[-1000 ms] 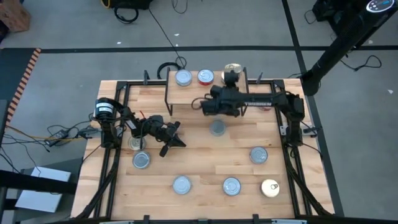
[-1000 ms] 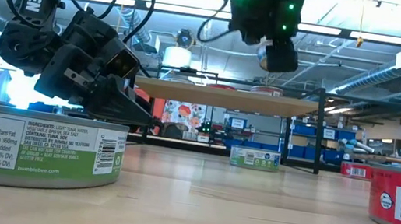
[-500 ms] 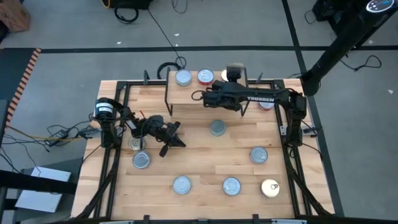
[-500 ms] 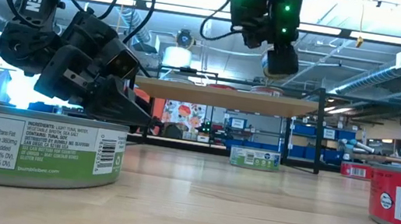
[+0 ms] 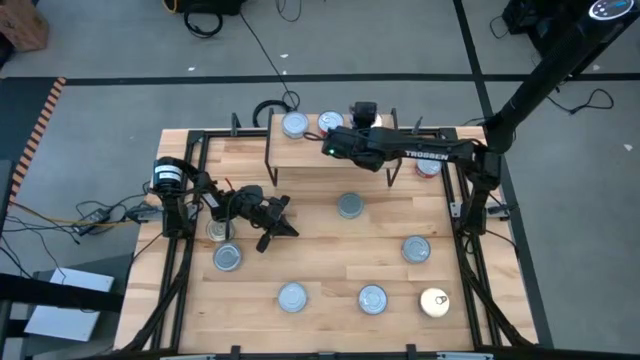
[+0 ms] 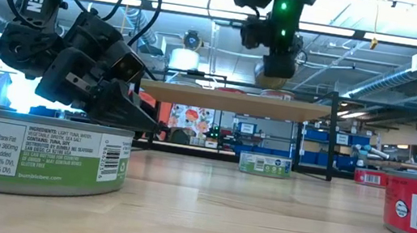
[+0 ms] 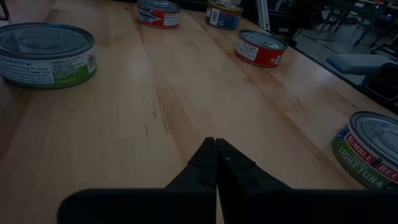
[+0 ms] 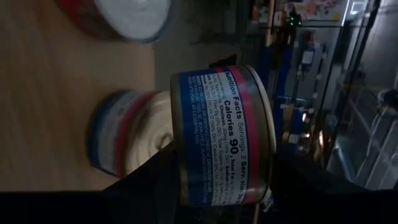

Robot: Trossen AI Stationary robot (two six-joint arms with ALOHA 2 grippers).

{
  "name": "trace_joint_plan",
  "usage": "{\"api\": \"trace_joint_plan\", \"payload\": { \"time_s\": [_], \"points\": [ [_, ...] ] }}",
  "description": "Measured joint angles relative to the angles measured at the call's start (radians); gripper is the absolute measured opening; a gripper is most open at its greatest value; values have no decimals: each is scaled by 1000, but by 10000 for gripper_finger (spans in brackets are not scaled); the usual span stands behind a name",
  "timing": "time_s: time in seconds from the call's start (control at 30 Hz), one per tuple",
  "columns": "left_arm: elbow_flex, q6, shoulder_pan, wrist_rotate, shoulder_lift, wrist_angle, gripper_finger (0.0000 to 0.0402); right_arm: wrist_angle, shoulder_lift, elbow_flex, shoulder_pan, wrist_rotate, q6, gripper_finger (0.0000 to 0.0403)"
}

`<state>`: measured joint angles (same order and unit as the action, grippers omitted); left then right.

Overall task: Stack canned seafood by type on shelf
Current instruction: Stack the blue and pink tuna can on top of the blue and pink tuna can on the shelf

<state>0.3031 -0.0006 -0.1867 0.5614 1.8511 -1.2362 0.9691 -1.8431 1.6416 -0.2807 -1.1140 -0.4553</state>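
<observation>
Right gripper: your right gripper point(image 8: 217, 186) is clamped on a small round tin with a blue-and-pink label point(image 8: 221, 134) — you can read "Calories 90" on its side wall, and the tin sits on its side in the wrist view.
Where it hangs: over the far part of the shelf; in the low view the gripper point(image 6: 278, 69) sits just above the board, tin at its tip.
Shelf: a small rectangular light-wood board on thin black wire legs point(image 5: 300, 152), standing at the table's far edge.
On the shelf: you see a silver-topped tin point(image 5: 294, 125) and a red-labelled tin point(image 5: 329, 122) side by side near the far edge; the right wrist view shows another blue-and-red tin point(image 8: 127, 140) lying just behind the held one.
Left gripper: your left gripper point(image 7: 215, 155) has its two dark fingers pressed together with nothing between them — it rests low over the slatted wooden tabletop point(image 5: 320, 250) on the left side.
Loose tins: silver-topped tins point(image 5: 350, 206) are scattered across the table, mostly well apart, though two by the left arm nearly touch; one gold pull-tab tin point(image 5: 434, 302) lies near the right corner on the near side.
Close-up tin: a green-and-white labelled tin point(image 6: 36, 153) fills the low view's near left.
</observation>
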Motion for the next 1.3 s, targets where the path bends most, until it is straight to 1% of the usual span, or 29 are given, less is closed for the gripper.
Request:
{"api": "trace_joint_plan", "payload": {
  "time_s": [0.23, 0.4, 0.57, 0.67, 0.73, 0.83, 1.17, 1.3],
  "points": [
    [0, 0, 0, 0, 0, 0, 1, -30, -1, -61, -14, -53, -17, 200],
    [0, 0, 0, 0, 0, 0, 1, -42, 0, -67, -17, -49, -16, 200],
    [0, 0, 0, 0, 0, 0, 1, -43, 0, -67, -25, -23, -13, 202],
    [0, 0, 0, 0, 0, 0, 1, -42, 0, -67, -29, -13, 1, 238],
    [0, 0, 0, 0, 0, 0, 1, -38, 0, -69, -31, 15, 13, 266],
    [0, 0, 0, 0, 0, 0, 1, -37, -2, -69, -31, 17, 13, 288],
    [0, -2, 0, 1, 0, 0, 1, -36, -1, -69, -31, 24, -4, 296],
    [0, -5, 0, 27, 0, 0, 1, -14, 0, -65, -31, 33, 14, 299]
  ]
}}
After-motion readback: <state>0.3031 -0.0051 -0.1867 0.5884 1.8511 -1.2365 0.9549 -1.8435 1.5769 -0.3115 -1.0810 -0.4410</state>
